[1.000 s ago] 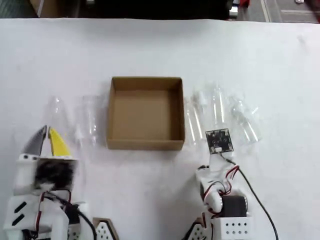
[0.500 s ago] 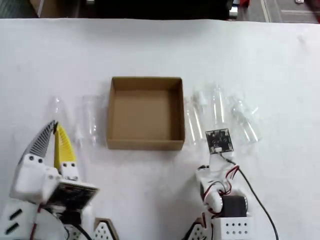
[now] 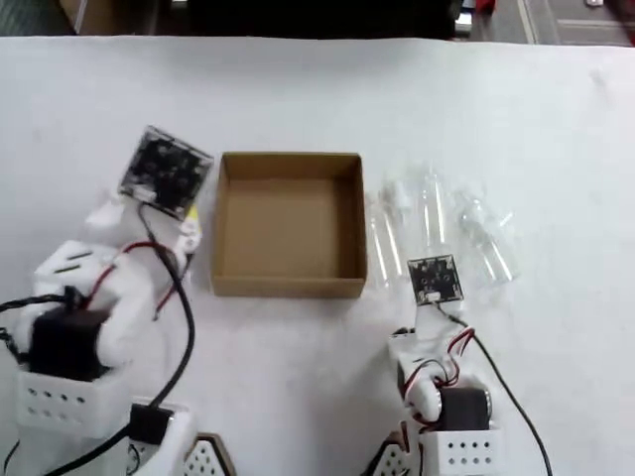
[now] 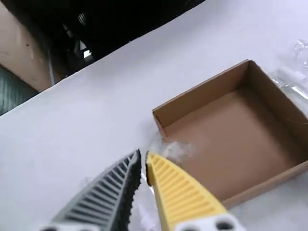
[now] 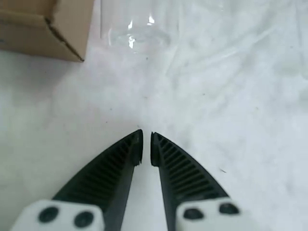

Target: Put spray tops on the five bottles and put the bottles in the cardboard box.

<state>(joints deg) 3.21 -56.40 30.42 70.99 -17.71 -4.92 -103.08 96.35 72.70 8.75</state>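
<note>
While the left end effector (image 4: 143,155) is almost closed and empty, a clear bottle (image 4: 175,150) lies just past its tips, beside the cardboard box (image 4: 204,98).

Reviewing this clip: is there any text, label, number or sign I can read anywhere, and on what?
None can be read.
The cardboard box is plain, with no print on its walls.
The clear bottles show no label.
The small circuit board near the bottles has marks too small to read.
</note>
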